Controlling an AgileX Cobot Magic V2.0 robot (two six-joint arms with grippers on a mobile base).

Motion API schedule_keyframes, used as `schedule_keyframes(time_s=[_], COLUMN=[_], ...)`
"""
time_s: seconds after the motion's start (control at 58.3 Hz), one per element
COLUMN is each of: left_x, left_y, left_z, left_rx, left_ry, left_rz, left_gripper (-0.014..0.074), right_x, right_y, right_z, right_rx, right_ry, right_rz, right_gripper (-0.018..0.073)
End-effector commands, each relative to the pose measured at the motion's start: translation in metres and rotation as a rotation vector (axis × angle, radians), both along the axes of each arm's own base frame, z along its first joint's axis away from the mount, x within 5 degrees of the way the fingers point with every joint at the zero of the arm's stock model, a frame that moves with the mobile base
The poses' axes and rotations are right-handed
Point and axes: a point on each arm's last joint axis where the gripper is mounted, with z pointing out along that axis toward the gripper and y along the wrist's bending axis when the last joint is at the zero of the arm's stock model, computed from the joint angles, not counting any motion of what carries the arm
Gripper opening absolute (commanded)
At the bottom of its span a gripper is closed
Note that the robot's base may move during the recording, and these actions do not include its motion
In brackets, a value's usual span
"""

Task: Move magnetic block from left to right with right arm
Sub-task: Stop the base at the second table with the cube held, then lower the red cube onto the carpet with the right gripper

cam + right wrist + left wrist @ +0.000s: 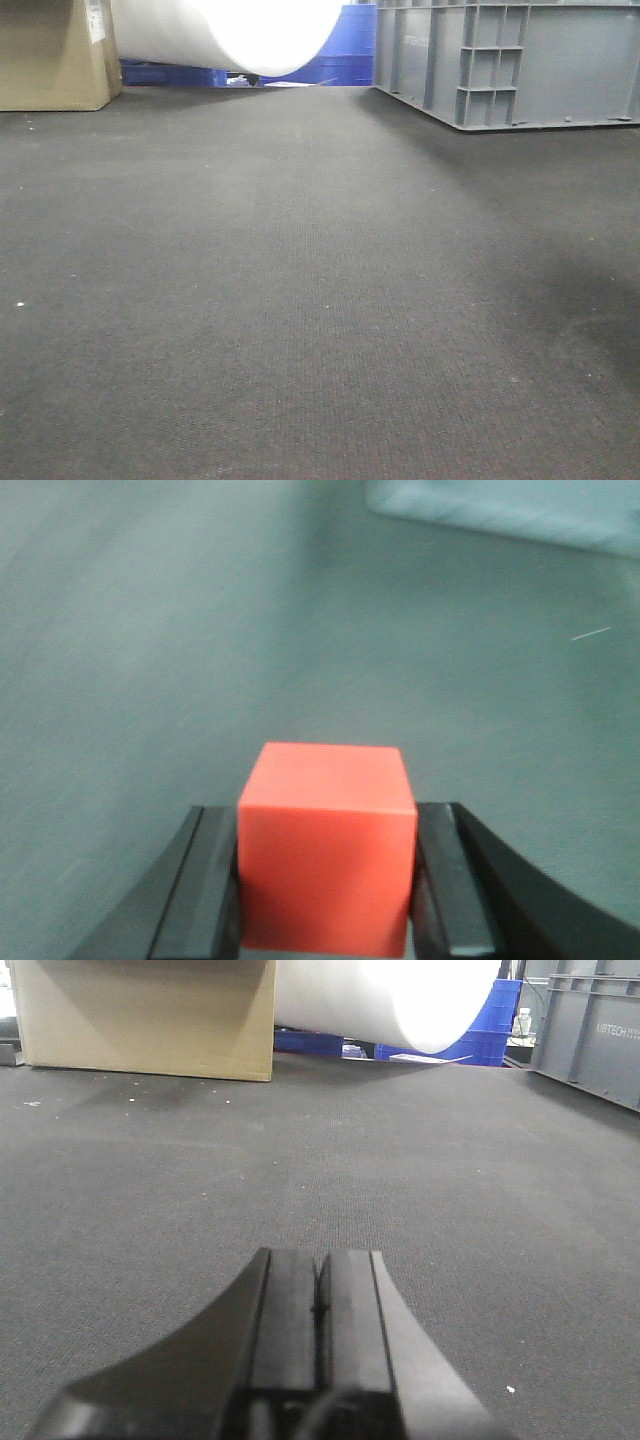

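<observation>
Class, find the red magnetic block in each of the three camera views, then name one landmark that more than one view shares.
Exterior front-facing: not in it.
Left wrist-mounted: not in it; only the shut left gripper shows.
Right wrist-mounted: the magnetic block sits bottom centre, clamped in the right gripper.
Shared landmark: the grey crate, right edge of the front and left wrist views.

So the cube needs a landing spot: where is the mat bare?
The dark mat lies bare between the cardboard box and grey crate. The far edge is crowded: white roll, blue bins. The right claw grips the red cube.
</observation>
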Motion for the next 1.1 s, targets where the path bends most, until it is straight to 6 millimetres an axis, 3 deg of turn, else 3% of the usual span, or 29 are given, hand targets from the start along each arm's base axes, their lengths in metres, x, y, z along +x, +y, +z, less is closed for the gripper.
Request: schedule_keyframes(time_s=[0.0, 0.206, 0.395, 0.549, 0.738, 0.909, 1.081], left_x=[-0.001, -0.001, -0.001, -0.001, -0.001, -0.001, -0.001], left_y=[0.0, 0.0, 0.0, 0.0, 0.0, 0.0, 0.0], left_z=[0.004, 0.004, 0.004, 0.004, 0.004, 0.004, 0.004], left_rx=[-0.008, -0.008, -0.008, -0.008, -0.008, -0.008, -0.008], left_ry=[-0.077, -0.077, -0.077, -0.077, -0.077, -0.077, -0.077], left_rz=[-0.001, -0.001, -0.001, -0.001, -0.001, -0.001, -0.001], left_gripper=[-0.0117, -0.0117, -0.0117, -0.0117, -0.0117, -0.0117, -0.0117], right_x=[0.018, 0.048, 0.058, 0.073, 0.087, 0.093, 0.098], right_y=[0.019, 0.058, 0.098, 0.137, 0.185, 0.208, 0.218], right_z=[0.008, -0.01, -0.019, -0.018, -0.031, -0.049, -0.057], right_rx=[0.026, 0.145, 0.066, 0.009, 0.034, 0.068, 0.109], right_ry=[0.036, 0.431, 0.715, 0.788, 0.878, 0.905, 0.883], right_rz=[0.04, -0.117, -0.231, -0.196, -0.137, -0.128, -0.106], right_gripper=[0.0392, 0.0392, 0.0392, 0.0392, 0.0392, 0.0392, 0.0392])
